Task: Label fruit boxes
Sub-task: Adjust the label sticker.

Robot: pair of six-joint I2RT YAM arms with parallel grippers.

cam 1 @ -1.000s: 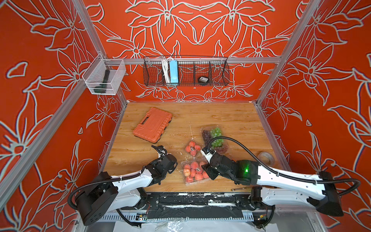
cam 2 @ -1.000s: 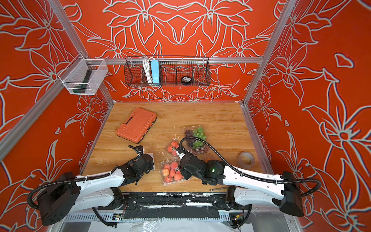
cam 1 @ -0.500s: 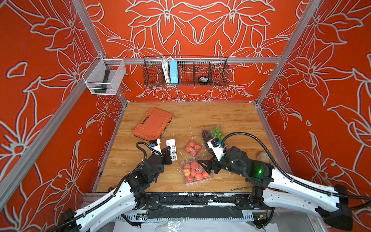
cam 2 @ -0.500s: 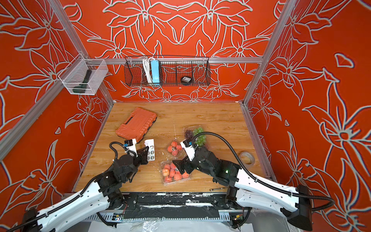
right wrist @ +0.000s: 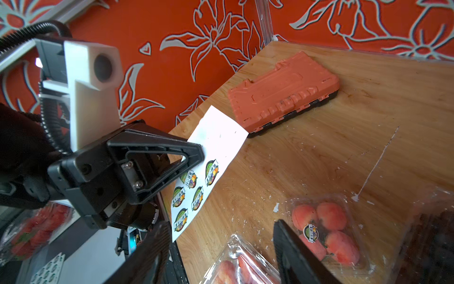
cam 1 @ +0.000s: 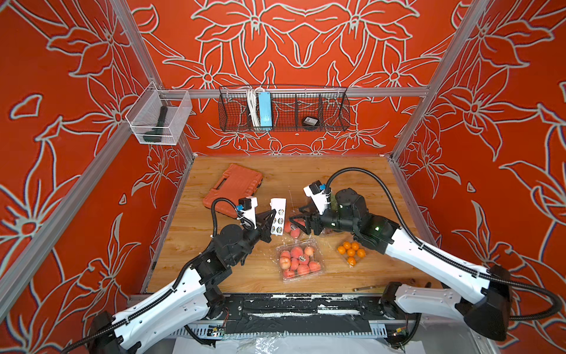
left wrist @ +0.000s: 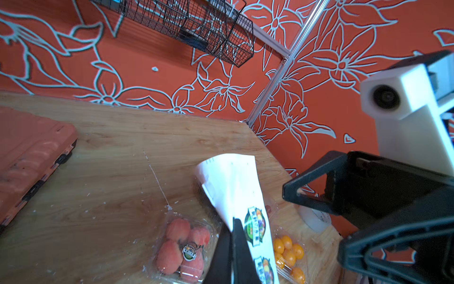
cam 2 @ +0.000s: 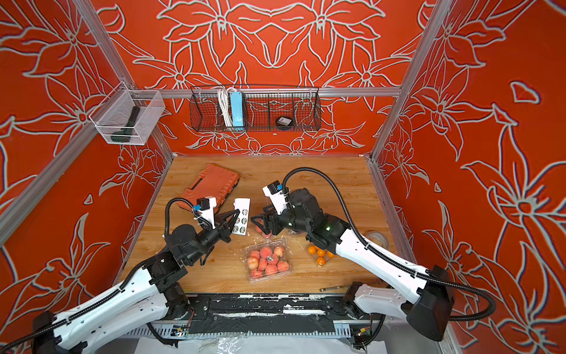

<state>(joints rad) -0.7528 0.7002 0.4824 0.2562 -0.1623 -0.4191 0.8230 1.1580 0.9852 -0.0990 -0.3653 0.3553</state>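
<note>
My left gripper (cam 1: pixel 271 219) is shut on a white sheet of round stickers (cam 1: pixel 278 216), held up off the table. Facing the sheet, my right gripper (cam 1: pixel 294 215) is open and empty above the few-peaches box (cam 1: pixel 291 231), which carries a sticker. In the right wrist view its fingers (right wrist: pixel 290 246) straddle the many-peaches box (right wrist: pixel 240 265), with the few-peaches box to their right. The many-peaches box (cam 1: pixel 298 260), also stickered, sits near the front. The small-oranges box (cam 1: pixel 351 253) lies beside my right forearm. The grape box (right wrist: pixel 432 228) shows at a wrist view's edge and partly behind my right gripper.
An orange tool case (cam 1: pixel 234 188) lies at the back left of the wooden table. A tape roll (cam 2: pixel 377 238) sits by the right wall. A thin metal tool (cam 1: pixel 367 288) lies at the front edge. A wire basket (cam 1: pixel 283 108) and a clear bin (cam 1: pixel 157 118) hang on the walls.
My left arm lifted the sticker sheet off the table and held it up. My right gripper rose from the many-peaches box toward the sheet with its jaws apart, uncovering the oranges box.
</note>
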